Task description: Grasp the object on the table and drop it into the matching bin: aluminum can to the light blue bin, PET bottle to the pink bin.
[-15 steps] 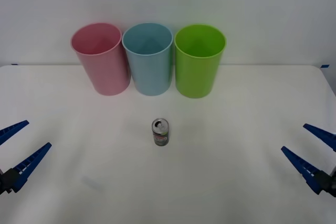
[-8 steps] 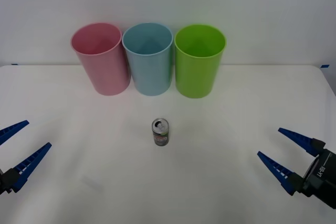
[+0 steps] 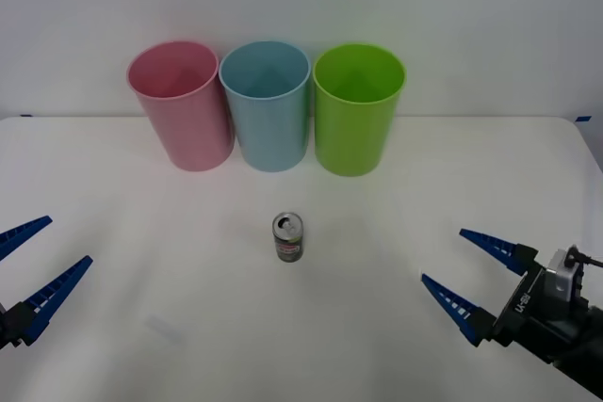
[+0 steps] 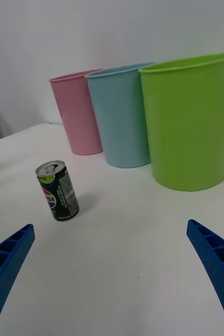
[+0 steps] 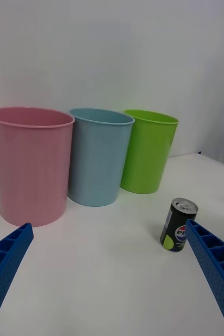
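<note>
With fingers spread, my right gripper (image 3: 469, 277) sits at the can's (image 3: 288, 237) four o'clock to take it for the blue bin (image 3: 267, 105); my left gripper (image 3: 30, 265) waits open at eight o'clock.

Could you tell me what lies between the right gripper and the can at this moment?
Nothing: in the front view, bare white table separates the open right gripper from the upright can.
</note>
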### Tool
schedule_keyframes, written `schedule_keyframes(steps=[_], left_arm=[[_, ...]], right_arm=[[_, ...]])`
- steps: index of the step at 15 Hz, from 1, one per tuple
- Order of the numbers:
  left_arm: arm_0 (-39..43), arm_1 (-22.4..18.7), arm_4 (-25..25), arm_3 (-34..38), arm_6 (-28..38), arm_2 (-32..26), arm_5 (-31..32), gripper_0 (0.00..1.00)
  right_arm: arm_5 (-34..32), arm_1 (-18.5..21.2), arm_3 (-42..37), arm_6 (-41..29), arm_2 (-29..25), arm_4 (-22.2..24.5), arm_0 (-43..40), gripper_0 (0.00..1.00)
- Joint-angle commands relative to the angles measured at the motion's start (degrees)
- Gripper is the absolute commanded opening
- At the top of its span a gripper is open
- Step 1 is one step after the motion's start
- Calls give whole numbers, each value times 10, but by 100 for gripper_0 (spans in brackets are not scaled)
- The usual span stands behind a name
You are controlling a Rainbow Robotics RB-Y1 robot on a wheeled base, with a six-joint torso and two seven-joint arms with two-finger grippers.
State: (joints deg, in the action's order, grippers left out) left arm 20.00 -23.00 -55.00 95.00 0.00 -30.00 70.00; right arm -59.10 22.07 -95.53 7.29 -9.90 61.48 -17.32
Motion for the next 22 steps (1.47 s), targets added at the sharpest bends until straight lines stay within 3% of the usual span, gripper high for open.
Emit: schedule_keyframes(steps=[1, 7, 11, 17, 22], left_arm=[[0, 0, 0, 0, 0, 0, 0, 100], [0, 0, 0, 0, 0, 0, 0, 100], [0, 0, 0, 0, 0, 0, 0, 100], [0, 0, 0, 0, 0, 0, 0, 100], [0, 0, 0, 0, 0, 0, 0, 100]], right_arm=[[29, 0, 1, 18, 33, 6, 10, 100], [63, -15, 47, 55, 99, 18, 62, 100], [79, -69, 80, 69, 110, 72, 102, 100], [135, -72, 109, 89, 175, 73, 135, 100], [140, -98, 149, 107, 181, 105, 169, 100]])
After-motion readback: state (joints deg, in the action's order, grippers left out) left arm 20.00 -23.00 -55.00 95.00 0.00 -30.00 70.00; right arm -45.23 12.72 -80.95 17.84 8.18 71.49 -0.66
